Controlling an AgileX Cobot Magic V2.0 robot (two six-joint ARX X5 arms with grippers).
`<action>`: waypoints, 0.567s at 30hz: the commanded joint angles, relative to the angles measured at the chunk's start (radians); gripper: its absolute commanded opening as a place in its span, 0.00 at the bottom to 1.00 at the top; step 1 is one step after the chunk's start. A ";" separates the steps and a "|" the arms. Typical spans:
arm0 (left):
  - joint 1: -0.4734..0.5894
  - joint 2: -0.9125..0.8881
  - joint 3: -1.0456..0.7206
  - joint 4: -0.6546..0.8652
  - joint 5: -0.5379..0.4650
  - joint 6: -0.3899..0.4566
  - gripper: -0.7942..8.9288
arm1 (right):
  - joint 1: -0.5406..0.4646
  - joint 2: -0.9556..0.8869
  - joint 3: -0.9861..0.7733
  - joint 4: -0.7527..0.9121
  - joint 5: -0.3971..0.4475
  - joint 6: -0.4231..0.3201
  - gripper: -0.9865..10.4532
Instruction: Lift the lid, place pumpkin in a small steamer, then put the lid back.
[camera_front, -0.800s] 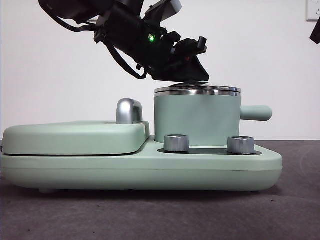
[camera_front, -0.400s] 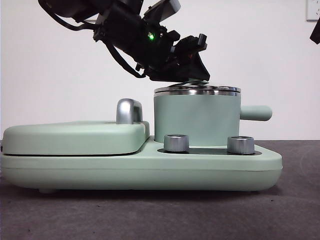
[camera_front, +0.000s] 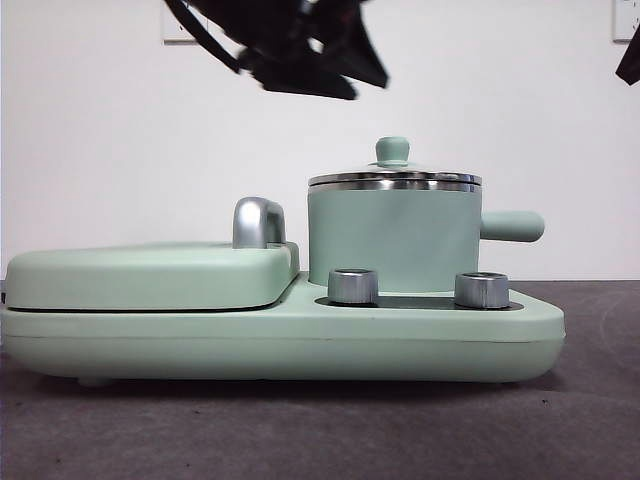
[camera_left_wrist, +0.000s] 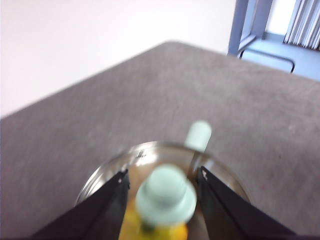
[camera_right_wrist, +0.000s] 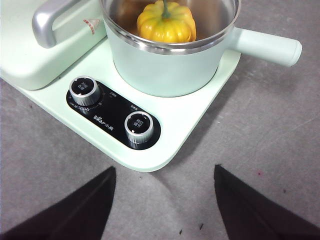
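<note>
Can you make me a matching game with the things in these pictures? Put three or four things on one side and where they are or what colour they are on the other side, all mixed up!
Things:
1. pumpkin
2. lid
3. two knobs
4. left gripper

Clues:
A. silver, on the black panel at the front of the cooker
B. black, up in the air above the pot, open
C. yellow-orange, sitting inside the small steamer
D. clear glass with a mint-green knob, resting on top of the pot

Pairs: 1-C, 2-D, 3-A, 4-B
</note>
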 joint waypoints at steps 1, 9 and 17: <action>0.013 -0.044 0.014 -0.126 -0.010 -0.046 0.36 | 0.007 0.005 0.005 0.013 -0.007 0.010 0.35; 0.092 -0.203 0.010 -0.443 -0.038 -0.224 0.37 | 0.007 0.005 0.005 0.013 -0.007 0.010 0.44; 0.148 -0.362 -0.074 -0.512 -0.120 -0.223 0.37 | 0.007 0.039 0.005 0.047 -0.008 0.010 0.44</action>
